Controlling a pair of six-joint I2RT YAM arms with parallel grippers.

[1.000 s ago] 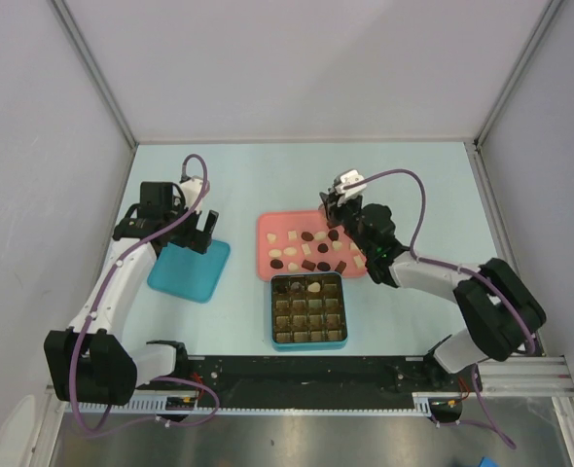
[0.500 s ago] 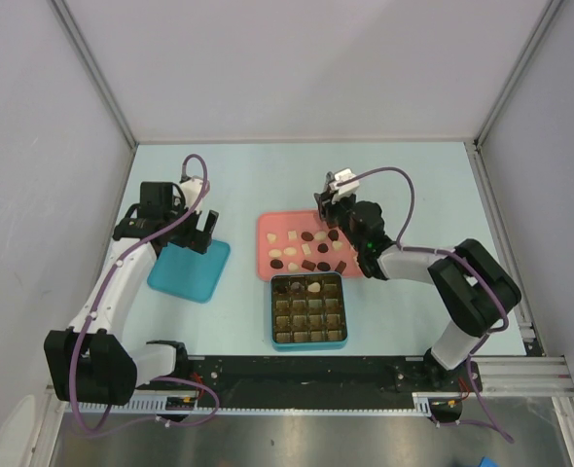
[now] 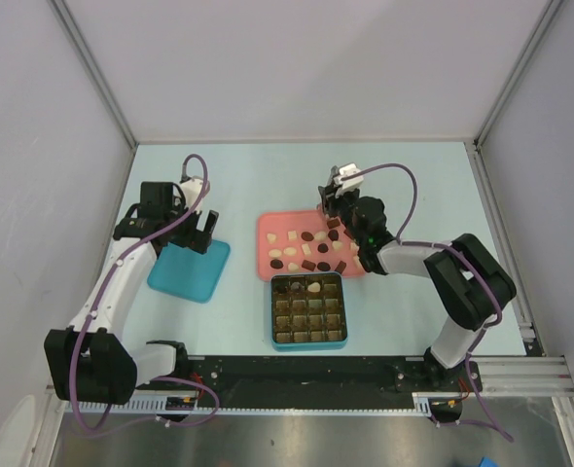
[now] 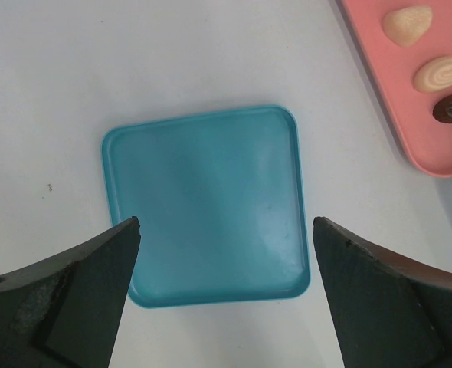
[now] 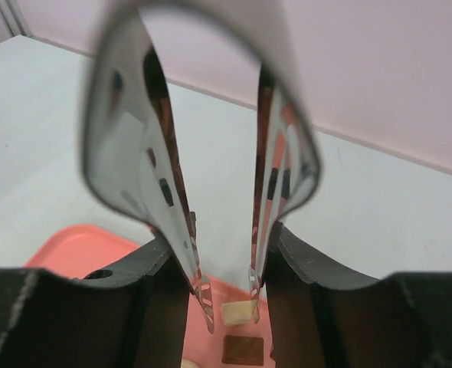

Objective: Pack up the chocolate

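over the last second the right arm has been folding its elbow in, and the right pincer (image 3: 333, 220) has been spreading from nearly shut to a narrow gap at the 2 o'clock corner of the pink tray (image 3: 266, 224). i'm reading that as lining up on a piece, not carrying one. most of the chocolate (image 3: 308, 236) is lying loose on that tray. only a couple of pieces are sitting in the far row of the grid box (image 3: 308, 341) at the tray's 6 o'clock, so the packing is barely started.

the right wrist view is giving me what the top view isn't: the right pincer (image 5: 228, 295) has nothing between its tips, and it is hanging well above a cream square (image 5: 239, 313) with a brown square (image 5: 243, 349) beside it.

the left pincer (image 4: 226, 222) is spread wide and empty over the teal lid (image 4: 203, 207) on the tabletop (image 4: 73, 61), at the tray's 8 o'clock.
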